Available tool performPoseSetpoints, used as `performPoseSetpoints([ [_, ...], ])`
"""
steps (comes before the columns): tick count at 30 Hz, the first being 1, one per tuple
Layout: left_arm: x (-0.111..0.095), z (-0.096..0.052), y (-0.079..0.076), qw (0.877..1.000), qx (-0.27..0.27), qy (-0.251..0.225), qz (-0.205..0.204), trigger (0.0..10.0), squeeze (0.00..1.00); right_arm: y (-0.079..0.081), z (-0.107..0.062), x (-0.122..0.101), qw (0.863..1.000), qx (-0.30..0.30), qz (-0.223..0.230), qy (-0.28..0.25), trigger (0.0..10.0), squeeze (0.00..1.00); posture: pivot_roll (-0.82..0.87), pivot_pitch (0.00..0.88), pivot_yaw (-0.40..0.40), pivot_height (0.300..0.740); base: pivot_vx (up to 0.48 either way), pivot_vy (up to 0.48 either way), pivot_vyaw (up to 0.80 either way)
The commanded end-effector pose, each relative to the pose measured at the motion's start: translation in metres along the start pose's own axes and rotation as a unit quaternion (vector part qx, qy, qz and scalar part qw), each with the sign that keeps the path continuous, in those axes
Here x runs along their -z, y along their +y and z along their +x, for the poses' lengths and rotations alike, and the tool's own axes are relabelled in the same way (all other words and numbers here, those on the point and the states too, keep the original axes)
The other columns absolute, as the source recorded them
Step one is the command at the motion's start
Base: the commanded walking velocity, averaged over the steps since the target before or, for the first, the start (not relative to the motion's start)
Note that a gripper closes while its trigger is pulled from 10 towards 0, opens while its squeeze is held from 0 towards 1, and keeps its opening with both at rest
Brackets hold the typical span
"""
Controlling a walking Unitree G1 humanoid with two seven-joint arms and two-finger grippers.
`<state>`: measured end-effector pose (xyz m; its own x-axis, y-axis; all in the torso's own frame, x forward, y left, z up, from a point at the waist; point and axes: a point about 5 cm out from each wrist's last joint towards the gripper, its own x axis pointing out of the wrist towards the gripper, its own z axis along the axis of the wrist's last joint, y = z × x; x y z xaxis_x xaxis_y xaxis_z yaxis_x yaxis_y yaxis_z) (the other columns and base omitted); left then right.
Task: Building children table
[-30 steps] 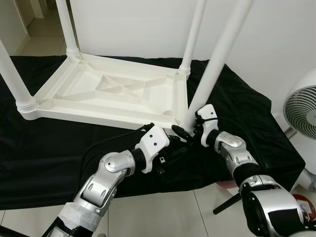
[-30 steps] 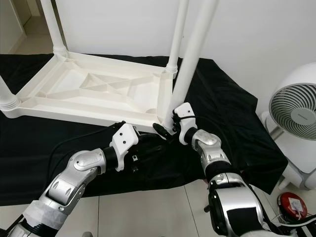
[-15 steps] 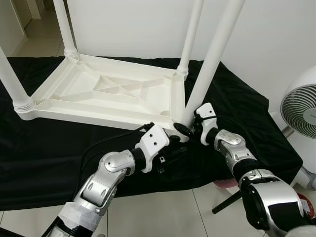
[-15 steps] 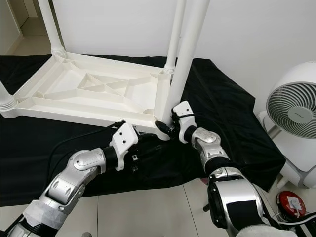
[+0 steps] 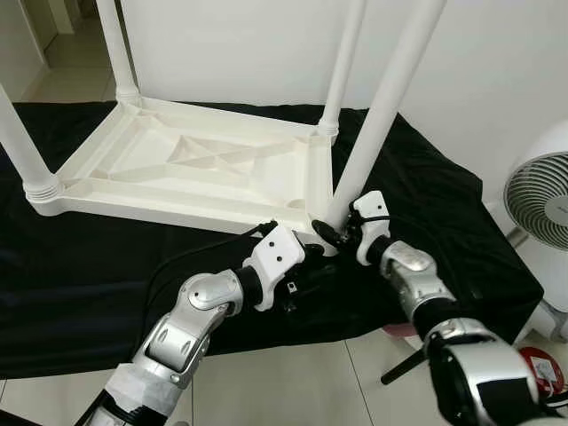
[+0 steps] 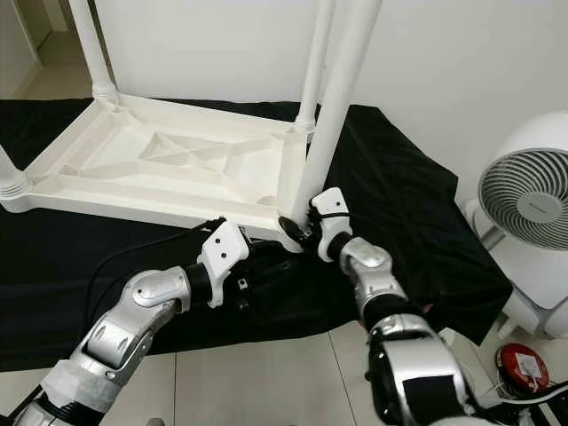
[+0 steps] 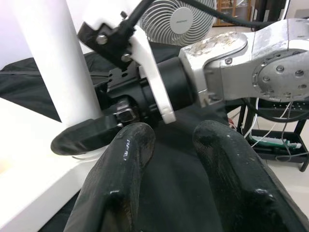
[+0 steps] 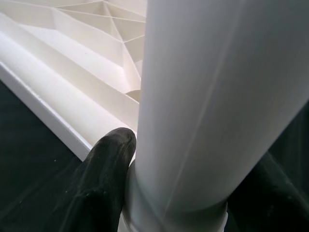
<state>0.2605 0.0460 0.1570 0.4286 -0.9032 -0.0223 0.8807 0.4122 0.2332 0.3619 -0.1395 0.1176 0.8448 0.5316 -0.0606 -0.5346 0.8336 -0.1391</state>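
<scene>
A white children's table top (image 5: 204,169) lies upside down on a black cloth (image 5: 89,257). Three white legs stand upright in its corners. The fourth leg (image 5: 382,115) leans to the right at the near right corner socket. My right gripper (image 5: 333,232) is shut on this leg's base; one black finger (image 8: 104,179) presses against the leg (image 8: 207,96) just above its collar. My left gripper (image 7: 171,140) sits low in front of that corner, open with nothing between its fingers (image 7: 125,164), pointing at the right gripper's finger (image 7: 87,137).
A white fan (image 5: 541,195) stands on the floor to the right. A red item (image 5: 541,368) and a black rod (image 5: 404,366) lie near my right side. A white wall rises behind the table; tiled floor runs along the cloth's near edge.
The view has shifted slightly. My right forearm has moved a little nearer and lower while still gripping the leg's base. The left arm has stayed put.
</scene>
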Motion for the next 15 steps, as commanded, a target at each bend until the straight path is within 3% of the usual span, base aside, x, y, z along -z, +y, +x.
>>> performPoseSetpoints([
  [1,0.002,0.001,-0.003,1.0,0.008,-0.001,-0.002,10.0,0.0,0.003,-0.003,0.011,0.999,0.026,0.017,0.022,10.0,0.0,-0.04,0.0,-0.072,0.74,0.0,0.0,0.0],
  [4,0.002,0.002,-0.004,1.0,0.01,-0.001,-0.002,10.0,0.0,0.006,-0.002,0.011,0.998,0.05,0.03,0.019,10.0,0.0,-0.04,0.0,-0.071,0.74,0.0,0.0,0.0],
  [5,0.002,0.002,-0.004,1.0,0.012,-0.001,-0.002,10.0,0.0,0.011,-0.001,0.011,0.996,0.076,0.044,0.014,10.0,0.0,-0.05,0.0,-0.067,0.74,0.0,0.0,0.0],
  [6,0.002,0.003,-0.005,1.0,0.016,-0.001,-0.001,10.0,0.0,0.025,-0.001,0.01,0.987,0.144,0.071,0.0,10.0,0.0,-0.05,0.0,-0.069,0.74,0.0,0.0,0.0],
  [9,0.002,0.003,-0.005,1.0,0.018,-0.002,-0.001,10.0,0.0,0.032,-0.002,0.009,0.981,0.181,0.074,-0.011,10.0,0.0,-0.05,0.0,-0.07,0.74,0.0,0.0,0.0],
  [10,0.002,0.004,-0.006,1.0,0.019,-0.002,-0.002,10.0,0.0,0.038,-0.003,0.008,0.971,0.222,0.084,-0.017,10.0,0.0,-0.05,0.0,-0.072,0.74,0.0,0.0,0.0],
  [15,0.002,0.004,-0.008,1.0,0.02,-0.003,-0.003,10.0,0.0,0.047,-0.004,0.007,0.961,0.258,0.094,-0.022,10.0,0.0,-0.05,0.0,-0.078,0.74,0.0,0.0,0.0],
])
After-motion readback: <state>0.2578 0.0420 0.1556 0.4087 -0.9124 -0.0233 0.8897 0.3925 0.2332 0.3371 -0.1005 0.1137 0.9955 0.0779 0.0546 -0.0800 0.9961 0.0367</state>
